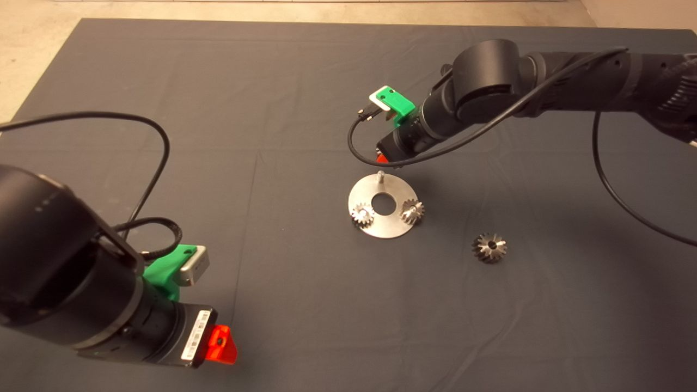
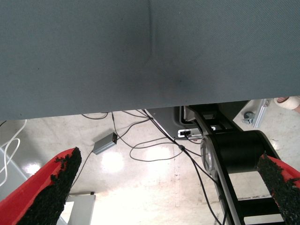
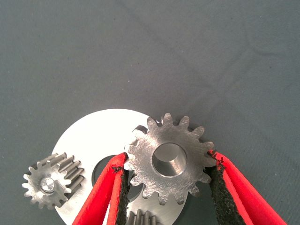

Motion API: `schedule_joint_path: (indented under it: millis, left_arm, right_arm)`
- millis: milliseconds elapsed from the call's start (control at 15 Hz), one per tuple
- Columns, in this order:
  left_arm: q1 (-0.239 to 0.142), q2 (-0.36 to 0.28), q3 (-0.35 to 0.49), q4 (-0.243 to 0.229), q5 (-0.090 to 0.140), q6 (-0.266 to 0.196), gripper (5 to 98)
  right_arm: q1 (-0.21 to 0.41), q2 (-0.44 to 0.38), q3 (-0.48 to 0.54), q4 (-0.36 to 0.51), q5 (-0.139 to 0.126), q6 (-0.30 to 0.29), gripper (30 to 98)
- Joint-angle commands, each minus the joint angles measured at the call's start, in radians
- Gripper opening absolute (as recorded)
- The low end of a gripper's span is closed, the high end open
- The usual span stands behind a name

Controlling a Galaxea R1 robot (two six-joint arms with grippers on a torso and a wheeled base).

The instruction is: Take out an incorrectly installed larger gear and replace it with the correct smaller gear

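Observation:
My right gripper point(image 3: 167, 160) is shut on the smaller gear point(image 3: 168, 159), a grey straight-toothed gear with a centre hole, held flat by its teeth between both pads. In the head view the right gripper point(image 1: 382, 158) hangs just above the far rim of the round steel plate point(image 1: 381, 226), over a bare peg point(image 1: 380, 175). Two small silver gears point(image 1: 361, 214) point(image 1: 412, 210) sit on the plate's other pegs. The larger gear point(image 1: 489, 247), flared with slanted teeth, lies on the mat right of the plate. My left gripper point(image 1: 220, 344) is open and parked at the lower left.
The plate point(image 3: 93, 136) has a centre hole and lies mid-mat. Two mounted silver gears show beside the held gear, one only partly. The left wrist view shows the mat's edge point(image 2: 140, 108) and, beyond it, floor with cables and a black frame.

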Motion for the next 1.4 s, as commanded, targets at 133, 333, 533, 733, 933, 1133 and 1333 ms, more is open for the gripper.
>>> schedule_joint_path:
  millis: [133, 333, 533, 733, 933, 1133, 1333]
  left_arm:
    - [-0.006, -0.006, 0.015, -0.004, 0.007, -0.004, 97.6]
    - [-0.006, -0.006, 0.015, -0.004, 0.008, -0.003, 97.6]
    - [-0.006, -0.007, 0.015, -0.004, 0.008, -0.003, 97.6]
    - [-0.006, -0.007, 0.015, -0.003, 0.008, -0.003, 97.6]
    - [-0.006, -0.006, 0.015, -0.004, 0.008, -0.003, 97.6]
    - [-0.006, -0.006, 0.015, -0.004, 0.008, -0.003, 97.6]
    - [-0.006, -0.006, 0.015, -0.004, 0.008, -0.003, 97.6]
  right_arm:
    - [0.017, 0.004, 0.006, 0.017, 0.008, -0.011, 39.0]
    - [0.012, 0.007, 0.003, 0.017, 0.008, -0.011, 39.0]
    - [0.001, 0.02, -0.006, 0.015, 0.008, -0.016, 39.0]
    - [-0.007, 0.034, -0.039, 0.017, 0.008, -0.033, 39.0]
    - [-0.009, 0.034, -0.04, 0.017, 0.008, -0.035, 39.0]
    - [-0.013, 0.033, -0.04, 0.017, 0.008, -0.047, 39.0]
    - [-0.018, 0.033, -0.039, 0.017, 0.006, -0.047, 39.0]
